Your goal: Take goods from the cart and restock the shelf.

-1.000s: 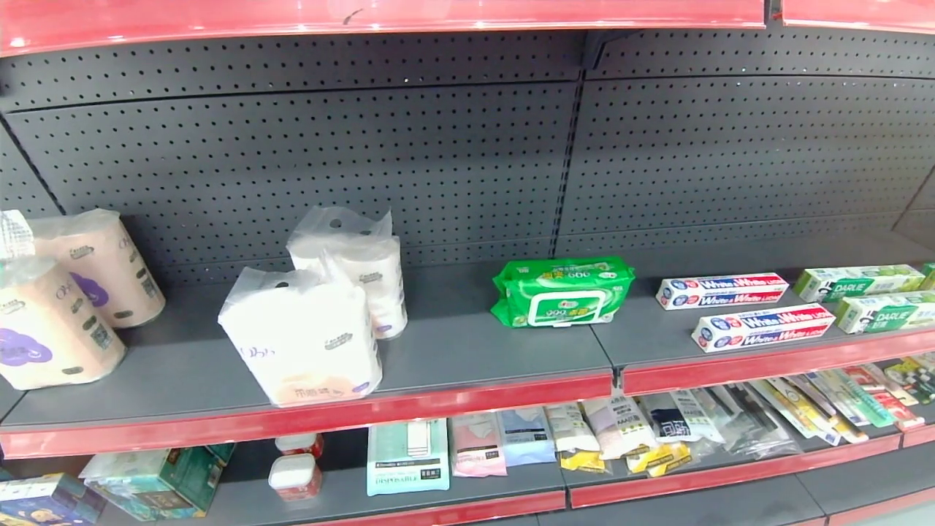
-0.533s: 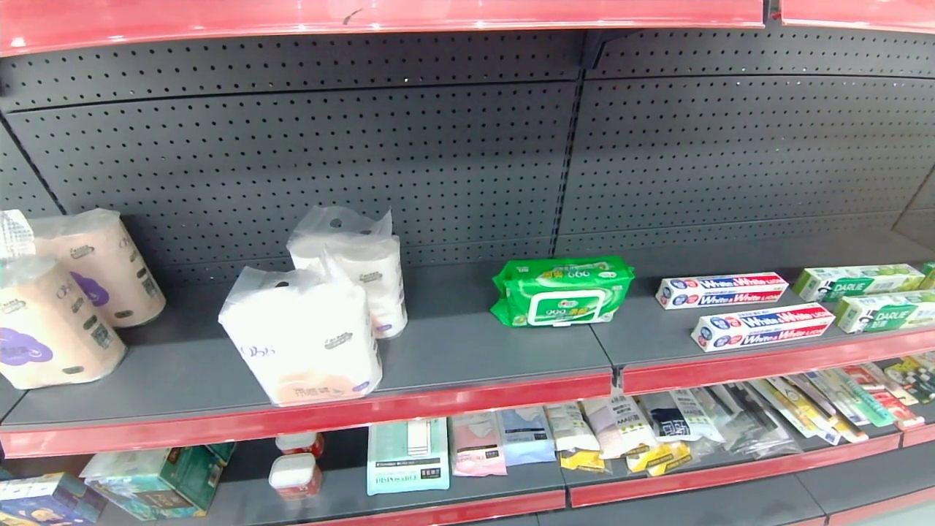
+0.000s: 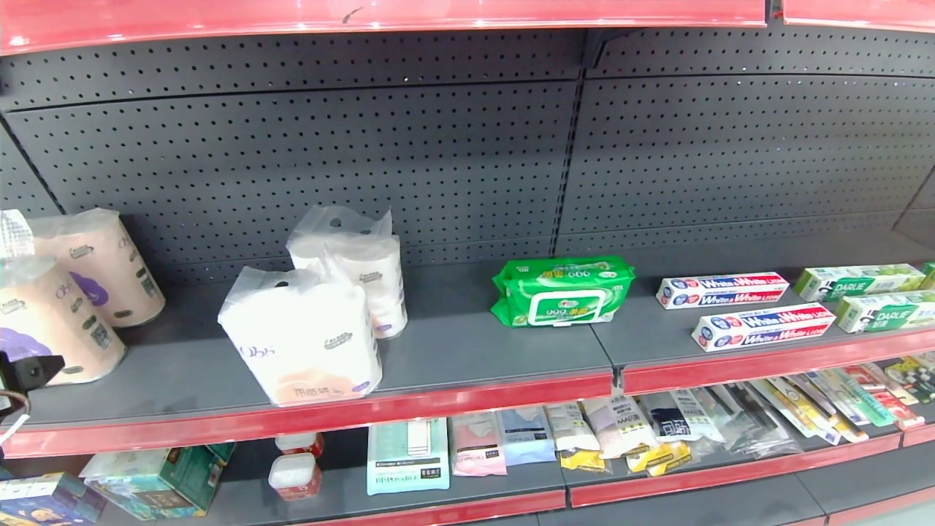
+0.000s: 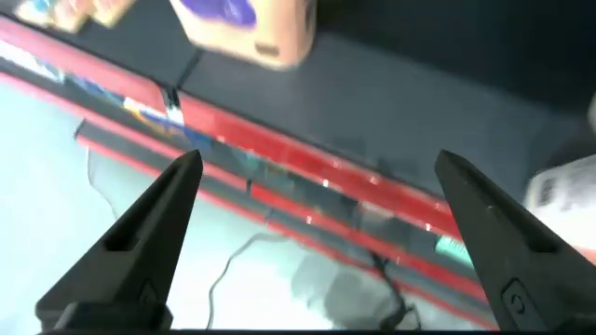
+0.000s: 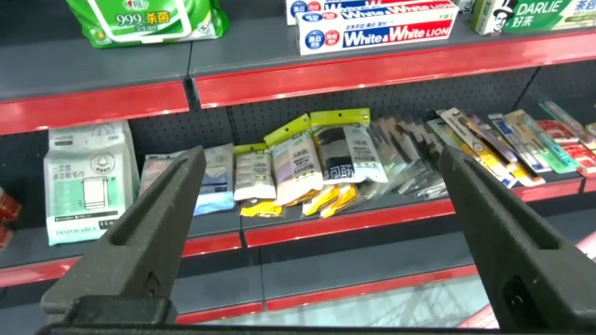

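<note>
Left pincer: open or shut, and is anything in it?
Open and empty. The left pincer has its fingers spread wide, with the shelf's red edge visible between them.

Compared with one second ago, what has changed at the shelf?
The left gripper, open and empty, has come up at the left edge, in front of the peach toilet paper pack. The white packs, green wipes and toothpaste boxes stayed in place.

Four paper-roll packs (image 3: pixel 303 343) (image 3: pixel 372 281) (image 3: pixel 102 267) (image 3: pixel 44 329), one wipes pack (image 3: pixel 562 292), two red toothpaste boxes (image 3: pixel 722 290) (image 3: pixel 763 327)
</note>
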